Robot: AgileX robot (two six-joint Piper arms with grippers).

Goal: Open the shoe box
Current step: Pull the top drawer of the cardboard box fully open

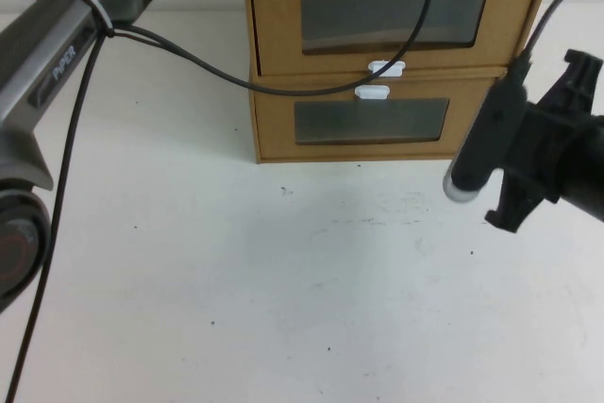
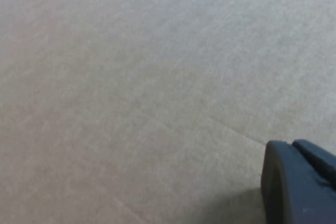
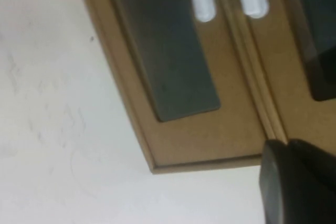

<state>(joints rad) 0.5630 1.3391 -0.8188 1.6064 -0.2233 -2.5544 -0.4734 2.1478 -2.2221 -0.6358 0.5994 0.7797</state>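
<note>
Shoe box (image 1: 425, 82) under closed left fingers (image 2: 286, 184), near closed right fingers (image 3: 283, 182), apart

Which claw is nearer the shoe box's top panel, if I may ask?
Left. The left claw hangs over the top panel; the right claw sits low off the shoe box's front right corner.

You see the shoe box (image 1: 396, 54) in plain tan cardboard, its two stacked fronts each bearing a dark grey window (image 1: 394, 19) and a white handle (image 1: 386, 68), set on a white table (image 1: 283, 309) flecked with small dark specks. The left gripper (image 2: 300, 182), over the tan cardboard, and the right gripper (image 3: 299, 182), by the box's lower corner, are both matt black. Your left arm (image 1: 52, 63) is silver-grey, trailed by black cables (image 1: 217, 73).
</note>
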